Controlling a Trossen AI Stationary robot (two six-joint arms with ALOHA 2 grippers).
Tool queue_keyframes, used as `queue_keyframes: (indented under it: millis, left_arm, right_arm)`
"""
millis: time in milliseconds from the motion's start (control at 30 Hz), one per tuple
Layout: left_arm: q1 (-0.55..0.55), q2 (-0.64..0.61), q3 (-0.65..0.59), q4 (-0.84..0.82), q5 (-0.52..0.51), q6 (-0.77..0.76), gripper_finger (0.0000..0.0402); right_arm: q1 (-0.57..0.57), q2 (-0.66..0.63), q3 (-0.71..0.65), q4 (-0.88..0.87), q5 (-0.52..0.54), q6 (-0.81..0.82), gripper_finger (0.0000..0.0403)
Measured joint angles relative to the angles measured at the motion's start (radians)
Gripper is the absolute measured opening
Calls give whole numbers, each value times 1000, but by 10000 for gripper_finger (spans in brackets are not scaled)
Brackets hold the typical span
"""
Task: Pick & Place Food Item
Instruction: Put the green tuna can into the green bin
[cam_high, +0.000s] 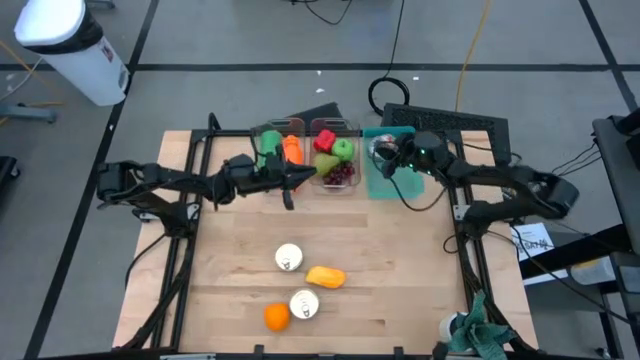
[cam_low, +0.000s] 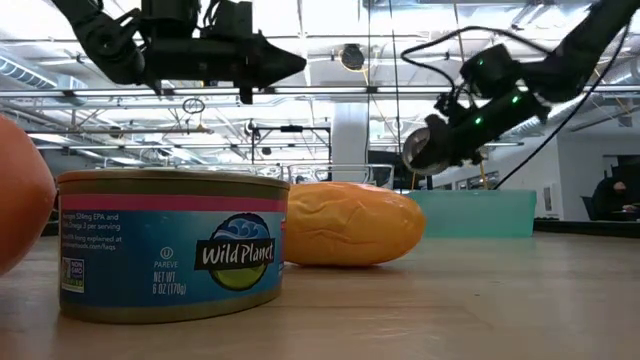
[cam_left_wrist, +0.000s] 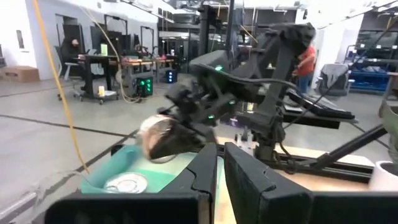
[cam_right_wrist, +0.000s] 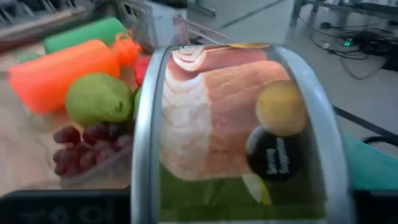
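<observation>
A can is gripped by the right claw above the teal tray at the worktop's far edge; released tilted, it could apparently roll off. The left claw is closed, empty.

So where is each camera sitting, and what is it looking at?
High view: above the table, looking down; both arms, left gripper and right gripper show.
Low view: at tabletop height, behind a tuna can; arms hang overhead.
Left wrist view: past its own shut fingers toward the right arm.
Right wrist view: pressed against its held can, fruit bins behind.
Shared: left wrist and high views both show the teal tray.
</observation>
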Motion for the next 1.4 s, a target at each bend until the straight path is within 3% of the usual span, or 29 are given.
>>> queue_keyframes:
  millis: [200, 367, 533, 667, 1067, 1400]
  left_arm:
    - [-36, 0, -3, -5, 0, 8, 42]
    - [-48, 0, -3, -7, 0, 29, 42]
    - [-48, 0, -3, -39, 0, 33, 42]
    - [-48, 0, -3, -56, 0, 33, 42]
    - [-48, 0, -3, -65, 0, 33, 42]
    - [-48, 1, -3, -82, 0, 32, 42]
  right_arm:
    - [-73, 179, 0, 196, -15, 46, 118]
    - [-88, 273, 0, 257, -18, 72, 131]
    - [-85, 343, 0, 323, -13, 67, 120]
    - [-84, 349, 0, 341, -13, 58, 125]
    - [-81, 363, 1, 362, 16, -6, 227]
    - [-80, 298, 1, 356, 65, -56, 224]
